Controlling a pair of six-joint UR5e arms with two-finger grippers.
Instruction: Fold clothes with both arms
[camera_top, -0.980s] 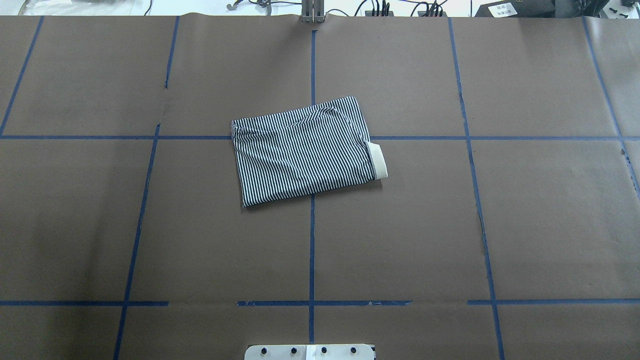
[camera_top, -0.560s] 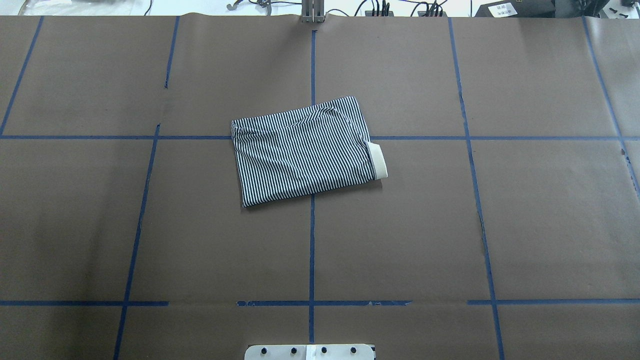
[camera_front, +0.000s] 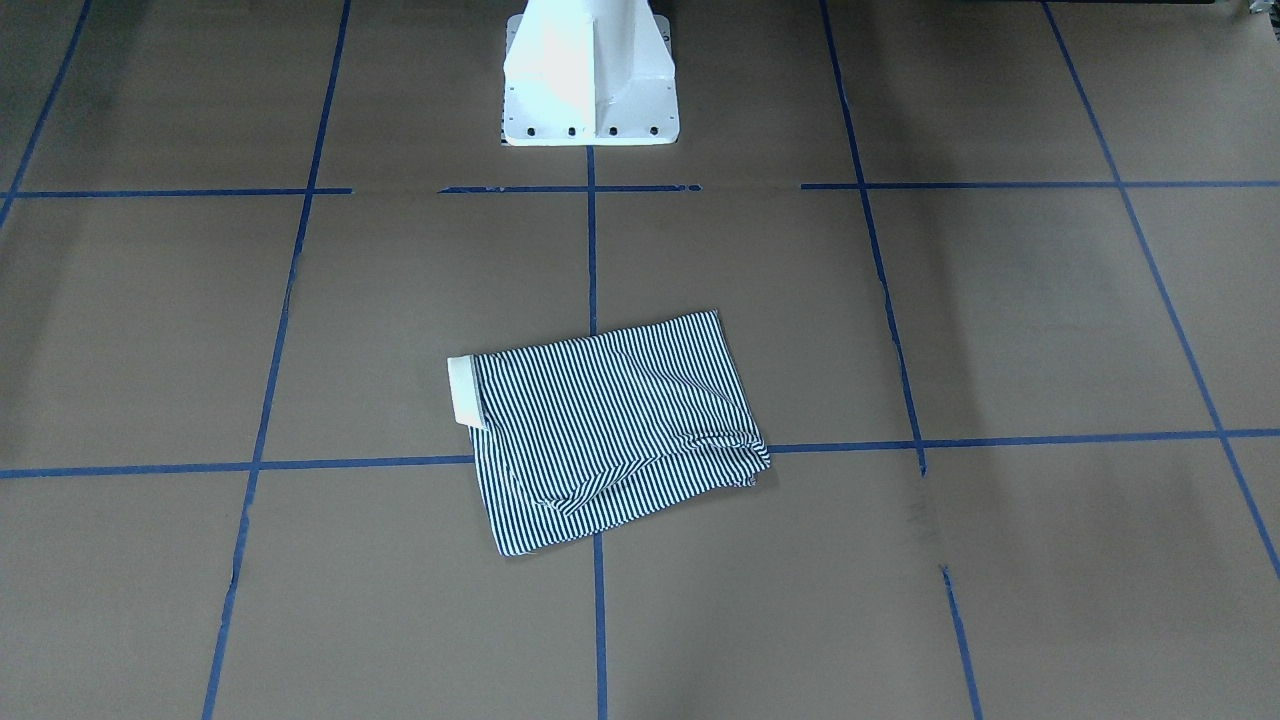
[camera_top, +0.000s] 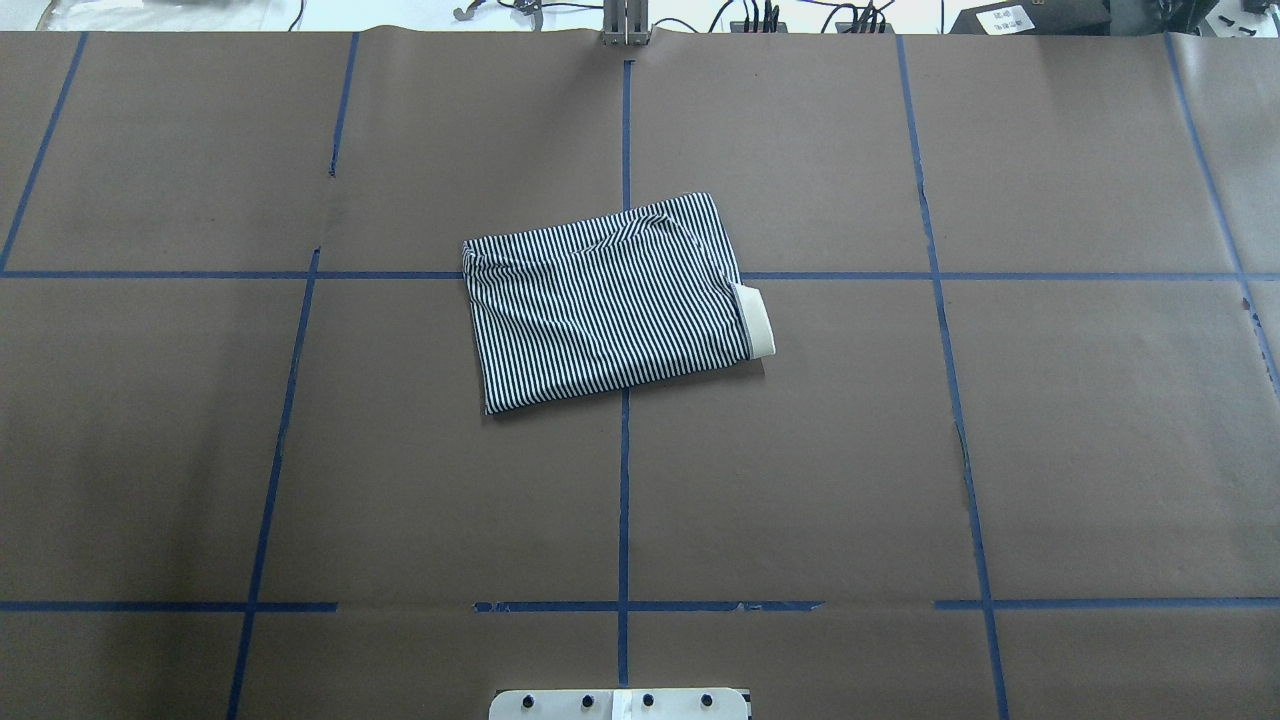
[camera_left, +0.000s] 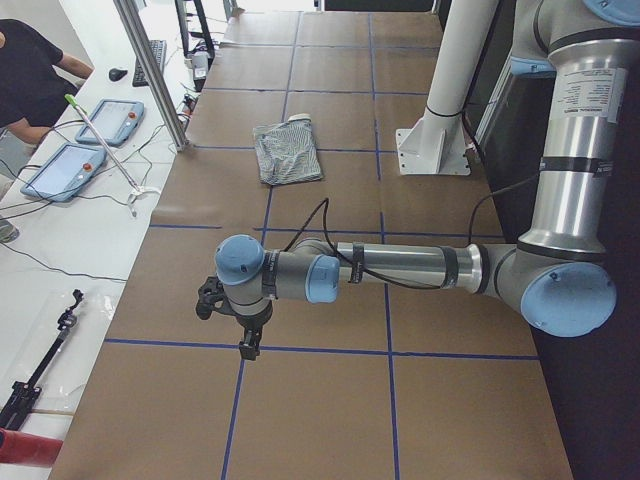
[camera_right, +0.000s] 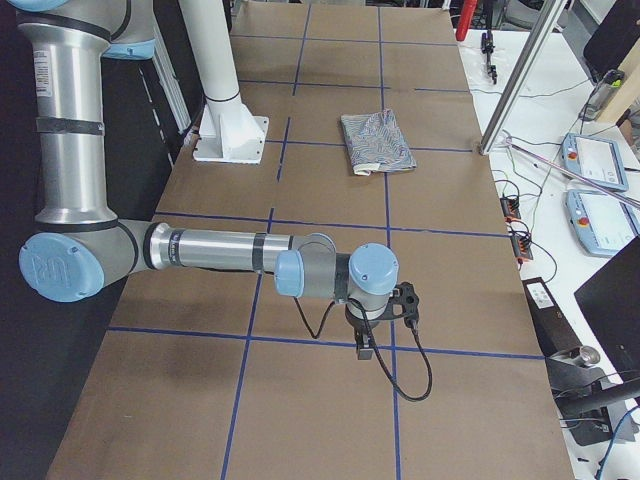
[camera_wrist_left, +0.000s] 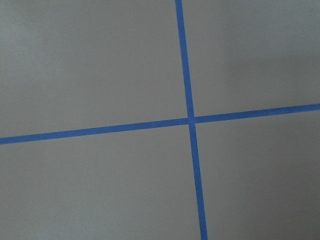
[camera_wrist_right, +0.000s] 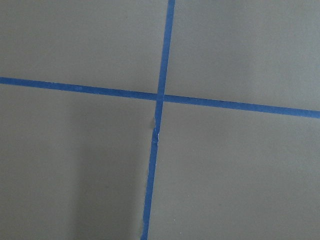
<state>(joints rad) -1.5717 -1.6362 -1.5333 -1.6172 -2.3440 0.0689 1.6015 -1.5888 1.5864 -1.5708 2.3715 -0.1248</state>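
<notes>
Seen from the end on the robot's left, the left arm (camera_left: 400, 265) reaches out low and level over the brown tabletop (camera_top: 1000, 450). Its left claw (camera_left: 248, 345) points down above a crossing of the blue tape (camera_top: 623, 500). That wrist's camera shows only paper and the tape cross, so I cannot tell whether the claw is apart or together.

From the opposite end, the right arm (camera_right: 220, 250) stretches out the same way. The right claw (camera_right: 366, 345) hangs over another tape crossing, and I cannot tell its state either.

Both claws are well apart from the shirt (camera_top: 605, 305). Beyond the white pedestal (camera_front: 590, 70), the shirt lies flat near the middle of the tabletop. It is folded into a compact, slightly skewed rectangle over the crossing of the centre tape line and a cross line. Its cream collar (camera_top: 757, 320) pokes out from the edge on the robot's right.

Farther off, a metal post (camera_top: 625, 25) stands at the far edge of the tabletop. Past it, two tablets (camera_left: 65, 170) lie on a white bench, and a person (camera_left: 25, 70) in a dark top is beside them.
</notes>
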